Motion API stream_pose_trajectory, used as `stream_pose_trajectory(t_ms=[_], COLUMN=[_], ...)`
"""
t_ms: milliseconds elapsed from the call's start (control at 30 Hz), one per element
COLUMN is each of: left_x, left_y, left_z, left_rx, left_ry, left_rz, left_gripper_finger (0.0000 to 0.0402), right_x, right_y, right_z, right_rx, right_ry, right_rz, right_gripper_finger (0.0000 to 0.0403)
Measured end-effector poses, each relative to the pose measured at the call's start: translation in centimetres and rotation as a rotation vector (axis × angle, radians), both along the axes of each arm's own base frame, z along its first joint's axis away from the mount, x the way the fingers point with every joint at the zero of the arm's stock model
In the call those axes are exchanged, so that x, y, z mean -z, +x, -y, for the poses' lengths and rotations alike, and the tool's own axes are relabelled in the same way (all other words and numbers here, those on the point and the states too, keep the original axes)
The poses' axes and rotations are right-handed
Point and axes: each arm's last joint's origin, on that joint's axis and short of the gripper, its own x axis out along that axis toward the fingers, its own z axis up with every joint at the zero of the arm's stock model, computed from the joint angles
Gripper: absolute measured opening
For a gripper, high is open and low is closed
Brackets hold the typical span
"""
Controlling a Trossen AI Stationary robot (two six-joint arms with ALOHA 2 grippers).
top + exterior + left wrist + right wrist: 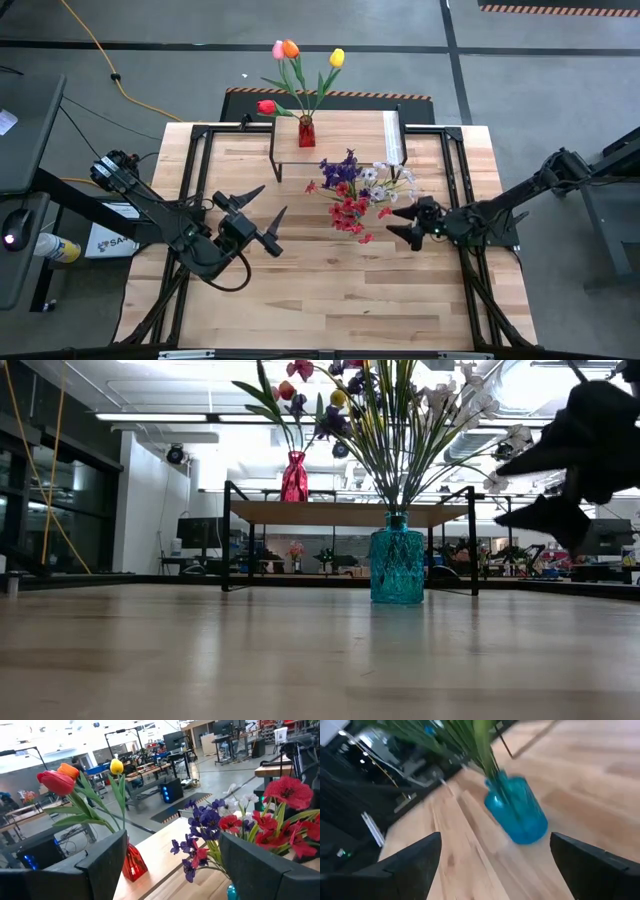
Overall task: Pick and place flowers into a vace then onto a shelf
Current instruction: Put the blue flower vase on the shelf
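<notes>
The surface (330,290) lies bare in front of both arms. The blue vase (397,565) with its spreading blossom sprays (358,195) stands mid-surface, just before the shelf (340,150), whose left end the red vase (306,131) of tulips (300,60) occupies

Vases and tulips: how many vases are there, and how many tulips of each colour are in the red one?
Vases: 2, the red vase on the shelf and the blue vase on the table
Red tulip: 1
Pink tulip: 1
Orange tulip: 1
Yellow tulip: 1
Total: 2 vases, 4 tulips
</notes>
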Motion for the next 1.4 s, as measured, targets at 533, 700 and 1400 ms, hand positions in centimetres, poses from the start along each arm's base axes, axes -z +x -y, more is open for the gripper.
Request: stream_pose_trajectory(t_ms=[533,700,1400], left_x=[0.1,0.1,0.1], left_y=[0.0,0.0,0.0], left_z=[0.0,0.0,0.0], left_rx=[0.0,0.0,0.0], left_ry=[0.001,-0.012,-0.014], left_rz=[-0.001,0.015,0.017], left_gripper_finger=[0.0347,0.0347,0.0347], right_x=[-0.8,-1.1,0.0], right_y=[0.6,2.5,9.2], right_z=[-0.2,0.3,2.1], right_rx=[-0.113,-0.091,-0.008], right_ry=[-0.254,-0.299,-0.408], right_rz=[0.035,-0.047,-0.285], right_gripper_finger=[0.0362,0.0362,0.0362])
